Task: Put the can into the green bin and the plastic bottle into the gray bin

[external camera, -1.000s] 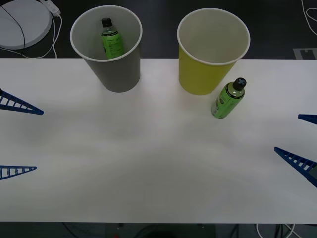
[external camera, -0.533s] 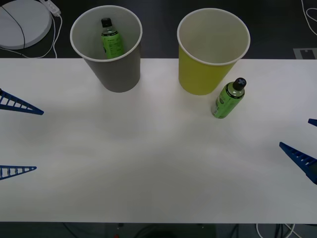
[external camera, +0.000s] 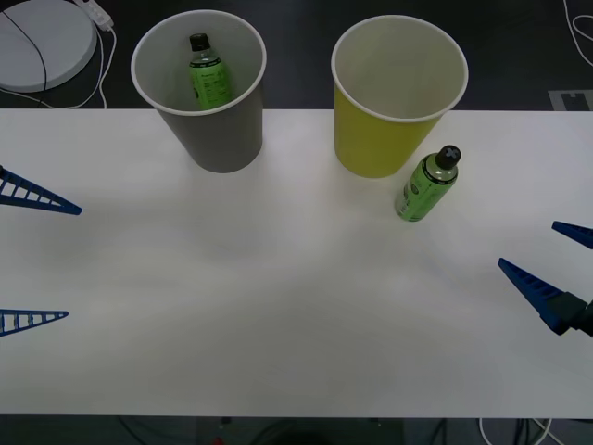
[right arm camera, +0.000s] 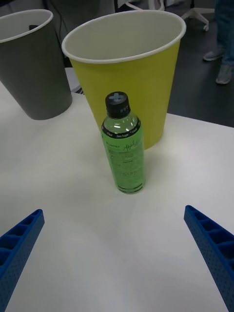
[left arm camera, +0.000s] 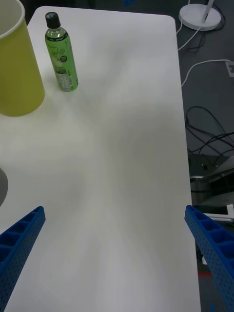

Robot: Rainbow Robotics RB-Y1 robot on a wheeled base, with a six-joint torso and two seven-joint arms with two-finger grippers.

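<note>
The plastic bottle [external camera: 426, 185] [right arm camera: 124, 156] [left arm camera: 61, 58], bright green with a cross-marked black cap, stands upright on the white table just right of and in front of the green bin [external camera: 384, 139] [right arm camera: 97, 83] [left arm camera: 17, 73]. Left of that bin stands the gray bin [external camera: 222, 134] [right arm camera: 34, 73], and a second green bottle [external camera: 208, 79] with a plain black cap leans inside it. My right gripper [external camera: 527, 243] [right arm camera: 113, 214] is open at the table's right edge, facing the plastic bottle from a distance. At the left edge my left gripper [external camera: 74, 263] [left arm camera: 114, 209] waits open. The can is out of view.
A round white disc [external camera: 42, 42] [left arm camera: 200, 14] with a cable lies beyond the table's far left corner. Both bins stand at the table's far edge. Bare white tabletop [external camera: 278, 297] stretches between the grippers and in front of the bins.
My right gripper drew back to the right, then came further in over the table toward the plastic bottle. The bottles, bins and left gripper have not moved.
</note>
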